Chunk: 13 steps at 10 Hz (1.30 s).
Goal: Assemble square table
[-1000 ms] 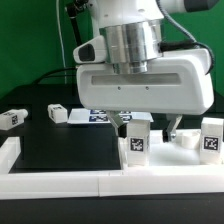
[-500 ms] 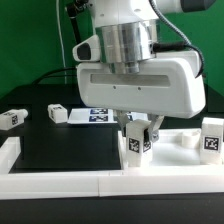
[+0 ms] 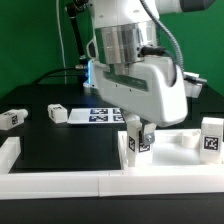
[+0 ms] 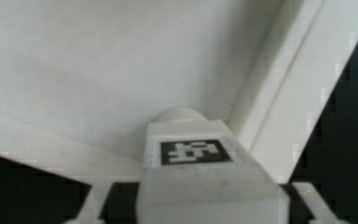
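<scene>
**A:** What lies along the bench, starting from the exterior view's left?

**B:** A loose leg (image 3: 12, 117) at that edge, a second leg (image 3: 57, 113) further in, then the marker board (image 3: 100, 115) mid-bench.

**A:** And the gripper (image 3: 138, 133)?

**B:** It's near the front edge with the wrist tilted. Its fingers are pressed against both sides of the held leg (image 3: 137, 143), whose long axis is roughly upright.

**A:** Where's the slab (image 4: 105, 80)?

**B:** Right below the leg, with its raised rim (image 4: 274, 80) running alongside. I'd guess a corner hole is the target, and one shows. A fourth leg (image 3: 211, 138) stands near the front right corner.
</scene>
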Each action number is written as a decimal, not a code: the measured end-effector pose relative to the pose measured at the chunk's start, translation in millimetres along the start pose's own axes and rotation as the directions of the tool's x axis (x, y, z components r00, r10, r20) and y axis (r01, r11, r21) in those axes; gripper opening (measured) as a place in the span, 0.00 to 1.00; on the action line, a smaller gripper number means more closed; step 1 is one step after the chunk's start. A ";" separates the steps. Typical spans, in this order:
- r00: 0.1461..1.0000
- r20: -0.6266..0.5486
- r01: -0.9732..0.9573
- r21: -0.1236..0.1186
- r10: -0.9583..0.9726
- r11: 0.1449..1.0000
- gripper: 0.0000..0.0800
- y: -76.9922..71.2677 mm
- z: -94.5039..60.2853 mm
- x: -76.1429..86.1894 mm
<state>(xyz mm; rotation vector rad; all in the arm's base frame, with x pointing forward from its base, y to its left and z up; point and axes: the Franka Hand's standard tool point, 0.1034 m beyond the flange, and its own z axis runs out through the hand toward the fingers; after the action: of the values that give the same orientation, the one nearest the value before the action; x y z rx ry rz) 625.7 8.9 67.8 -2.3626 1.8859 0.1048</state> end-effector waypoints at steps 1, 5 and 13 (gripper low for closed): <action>0.976 0.054 -0.210 -0.004 0.210 0.978 0.37 -2.7 0.3 0.3; 0.772 0.114 -0.624 -0.047 0.625 0.780 0.37 -5.4 -1.2 5.6; 0.999 0.048 -0.011 0.040 0.009 0.999 0.81 -0.5 -0.8 -3.2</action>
<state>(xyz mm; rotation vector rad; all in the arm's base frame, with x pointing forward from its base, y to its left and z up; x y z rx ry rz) 625.4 12.0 69.0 -2.3034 1.8610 0.1212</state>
